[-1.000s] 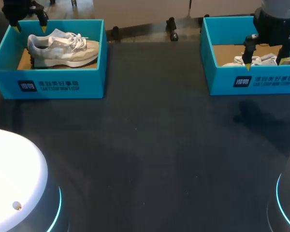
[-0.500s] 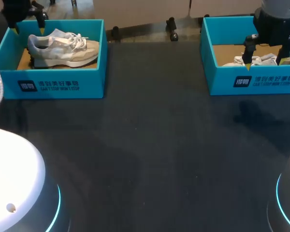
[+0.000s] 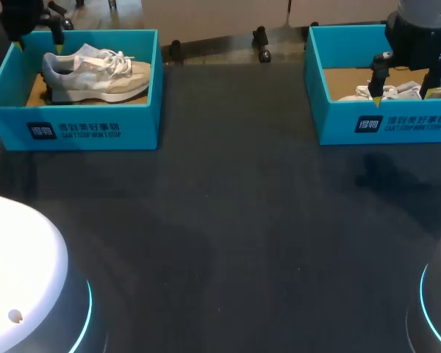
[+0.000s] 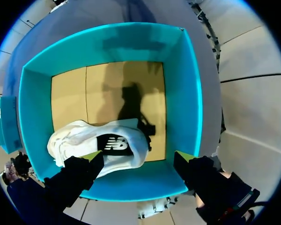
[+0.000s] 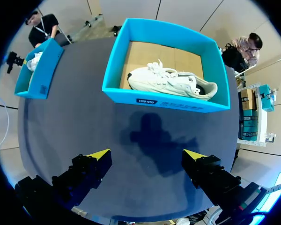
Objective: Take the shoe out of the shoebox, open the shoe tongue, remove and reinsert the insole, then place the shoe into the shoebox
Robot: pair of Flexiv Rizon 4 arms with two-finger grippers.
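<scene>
A grey-white sneaker [image 3: 95, 73] stands on its sole in the teal shoebox [image 3: 88, 129] at the back left. My left gripper [image 3: 38, 33] hangs open above that box's far left corner. In the left wrist view the left gripper [image 4: 138, 157] looks straight down into the box [image 4: 187, 93]. One fingertip is over the heel of the sneaker [image 4: 93, 140] and the other is over the box wall. A second teal shoebox [image 3: 397, 125] at the back right holds a white shoe [image 3: 367, 93]. My right gripper [image 3: 402, 94] is open above the table in front of it. The right wrist view has this box [image 5: 164, 101] and shoe [image 5: 171, 82] ahead of the open right gripper [image 5: 146, 154].
The dark table [image 3: 228, 220] stretches between and in front of the two boxes. The arms' white bases fill the near left and near right corners. In the right wrist view the left box [image 5: 37, 75] stands far off across the table.
My left gripper has moved slightly down and to the left, and its cable at the left edge has shifted. The right arm, shoes and boxes have not moved.
</scene>
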